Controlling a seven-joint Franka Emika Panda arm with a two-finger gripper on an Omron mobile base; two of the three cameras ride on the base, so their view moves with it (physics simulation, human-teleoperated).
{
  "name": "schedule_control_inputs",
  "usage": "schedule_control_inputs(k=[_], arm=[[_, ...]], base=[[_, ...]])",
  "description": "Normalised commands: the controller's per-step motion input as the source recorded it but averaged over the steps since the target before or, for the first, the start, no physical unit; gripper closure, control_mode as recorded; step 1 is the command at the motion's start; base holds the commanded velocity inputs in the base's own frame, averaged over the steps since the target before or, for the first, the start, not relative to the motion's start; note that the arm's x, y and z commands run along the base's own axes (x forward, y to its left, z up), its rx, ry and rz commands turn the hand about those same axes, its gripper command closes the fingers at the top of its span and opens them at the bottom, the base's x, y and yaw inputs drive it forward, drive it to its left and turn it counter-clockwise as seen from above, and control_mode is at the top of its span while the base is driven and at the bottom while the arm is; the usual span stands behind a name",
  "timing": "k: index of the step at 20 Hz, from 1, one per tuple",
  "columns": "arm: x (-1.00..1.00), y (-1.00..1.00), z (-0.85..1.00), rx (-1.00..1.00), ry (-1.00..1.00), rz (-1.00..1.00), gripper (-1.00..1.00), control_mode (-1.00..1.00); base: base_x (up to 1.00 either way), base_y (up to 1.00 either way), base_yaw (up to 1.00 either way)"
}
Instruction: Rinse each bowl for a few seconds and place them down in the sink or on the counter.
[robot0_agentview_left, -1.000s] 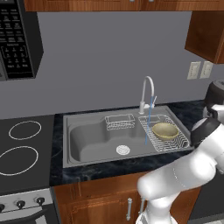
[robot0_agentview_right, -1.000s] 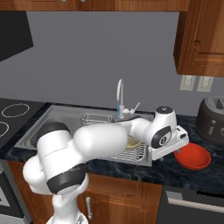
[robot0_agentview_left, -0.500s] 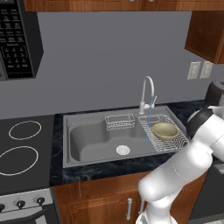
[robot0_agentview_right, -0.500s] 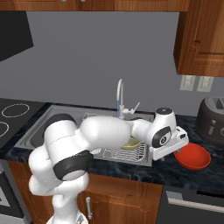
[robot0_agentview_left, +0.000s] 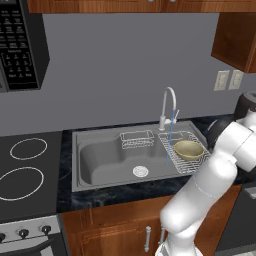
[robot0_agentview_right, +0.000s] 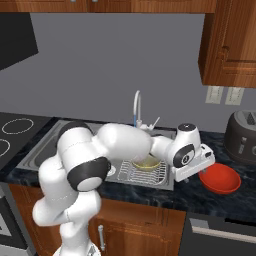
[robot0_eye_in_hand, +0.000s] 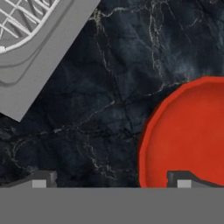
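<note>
The glossy red bowl (robot0_agentview_right: 220, 180) sits on the dark marbled counter (robot0_agentview_right: 165, 196) to the right of the sink (robot0_agentview_left: 100, 160). My gripper (robot0_agentview_right: 200, 170) hangs low at the bowl's left edge. In the hand view the gripper (robot0_eye_in_hand: 111, 181) is open, with one fingertip (robot0_eye_in_hand: 181, 180) over the red bowl (robot0_eye_in_hand: 188, 135) and the other over bare counter (robot0_eye_in_hand: 109, 87), so the jaws straddle its rim. The tan bowl (robot0_agentview_left: 189, 149) rests upright in the wire rack on the sink's right side; in the right base view the tan bowl (robot0_agentview_right: 146, 162) is partly hidden by my arm.
The curved tap (robot0_agentview_left: 169, 102) runs a thin stream into the rack beside the tan bowl. A dark toaster (robot0_agentview_right: 242, 137) stands at the back right of the counter. The stovetop (robot0_agentview_left: 25, 167) lies left of the sink. The sink's corner (robot0_eye_in_hand: 39, 65) shows at the hand view's upper left.
The arm's elbow and upper links have swung round while the hand stays low beside the red bowl. The jaws remain open and neither bowl has moved.
</note>
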Motion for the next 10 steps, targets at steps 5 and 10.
schedule_control_inputs(k=[5, 10], arm=[[0.16, -0.12, -0.1, 0.0, 0.0, 0.0, -1.0, -1.0], [0.11, -0.12, -0.12, 0.0, 0.0, 0.0, -1.0, -1.0]], base=[[0.0, 0.0, 0.0], [0.0, 0.0, 0.0]])
